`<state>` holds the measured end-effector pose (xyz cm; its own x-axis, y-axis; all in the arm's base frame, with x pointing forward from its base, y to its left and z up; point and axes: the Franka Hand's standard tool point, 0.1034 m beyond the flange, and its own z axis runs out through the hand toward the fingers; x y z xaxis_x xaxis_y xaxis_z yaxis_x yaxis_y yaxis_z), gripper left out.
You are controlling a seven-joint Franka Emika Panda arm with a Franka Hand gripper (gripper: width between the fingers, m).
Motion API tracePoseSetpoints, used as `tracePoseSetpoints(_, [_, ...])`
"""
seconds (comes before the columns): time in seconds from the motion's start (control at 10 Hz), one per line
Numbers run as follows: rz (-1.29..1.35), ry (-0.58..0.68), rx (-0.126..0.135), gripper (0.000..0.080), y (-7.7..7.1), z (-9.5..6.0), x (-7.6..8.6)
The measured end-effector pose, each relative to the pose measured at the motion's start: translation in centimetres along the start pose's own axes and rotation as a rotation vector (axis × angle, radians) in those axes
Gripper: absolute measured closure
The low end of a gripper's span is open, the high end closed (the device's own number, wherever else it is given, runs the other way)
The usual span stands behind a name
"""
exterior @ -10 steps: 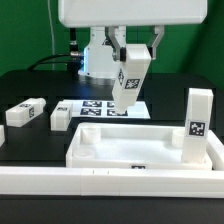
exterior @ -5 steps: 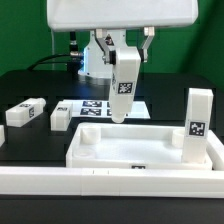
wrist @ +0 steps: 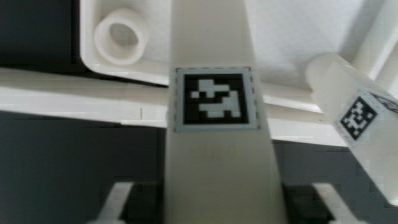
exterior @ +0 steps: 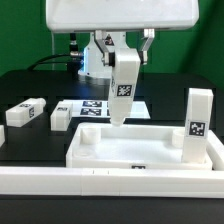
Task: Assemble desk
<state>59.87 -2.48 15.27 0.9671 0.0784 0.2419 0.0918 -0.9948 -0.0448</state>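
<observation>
Pincer point(exterior: 128, 52) snug around tagged leg point(exterior: 123, 92)

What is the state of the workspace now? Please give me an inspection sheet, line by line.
Surface: black table, white border bars in front.
Job's things: tabletop lying flat; one leg upright at its corner on the exterior view's right; two legs lying loose.
Clutter: marker board only.
Grippers: gripper shut on fourth leg, hanging over tabletop's far rim.
Cables: black cable behind the arm.
Surroundings: green wall.
</observation>
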Motion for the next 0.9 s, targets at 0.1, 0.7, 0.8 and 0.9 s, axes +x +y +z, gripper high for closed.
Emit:
tracePoseSetpoints(0.1, [0.026,0.043,-0.005,0.0509,0.7,0.2,0.2])
tracePoseSetpoints(0.7, [0.016,0.216,-0.087,0.0509,1.7,0.0,0.6])
tracePoseSetpoints(0.8, [0.012,0.239,-0.111,0.0509,2.7,0.1,0.7])
tracePoseSetpoints(0.9, [0.016,0.231,-0.108,0.0509,3.0,0.2,0.6])
